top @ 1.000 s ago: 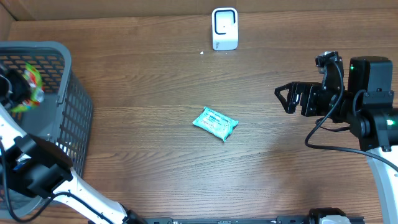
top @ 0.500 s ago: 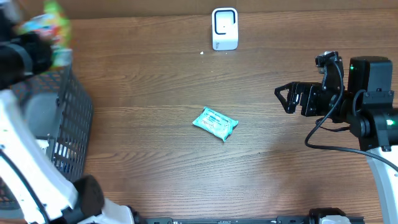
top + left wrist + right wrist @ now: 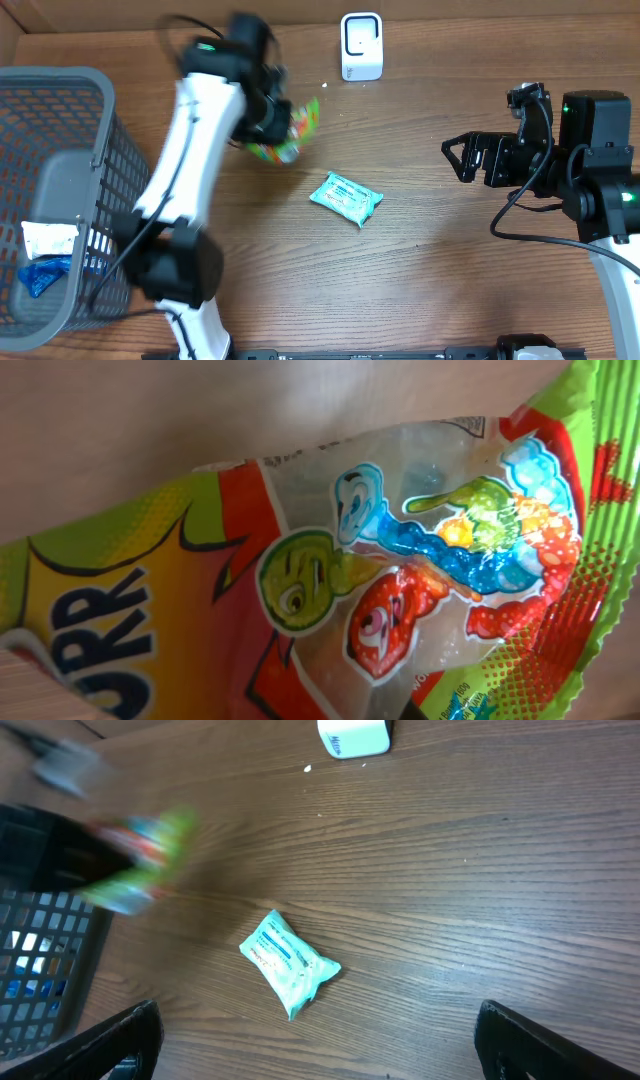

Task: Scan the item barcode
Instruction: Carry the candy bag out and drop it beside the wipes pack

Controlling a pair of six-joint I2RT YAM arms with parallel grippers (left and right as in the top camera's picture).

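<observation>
Left gripper (image 3: 272, 118) hangs above the table (image 3: 240, 260), its jaws pinched together on a candy packet (image 3: 296, 132). The packet is bright green, red and yellow, with a clear window showing gummy worms, and it fills the left wrist view (image 3: 400, 580). It is held in the air, up and to the left of the table's centre, between the grey wire basket (image 3: 110, 180) on the left edge and the white scanner (image 3: 361, 45) standing at the far edge. It is near the scanner but not yet in front of it. From the right wrist it shows only as a blurred smear (image 3: 140, 860).

Right gripper (image 3: 456, 158) hovers at the right side with its jaws spread wide, holding nothing. A teal packet (image 3: 346, 198) lies flat at mid-table, apart from both arms.

The step in hand looks like carrying the picked item from the basket to the table. The next move probably calls for opening the jaws to let the packet down on the table near the teal one. No barcode is visible on the printed side shown, so it may sit on the hidden side, and the crinkly film will need holding steady.
</observation>
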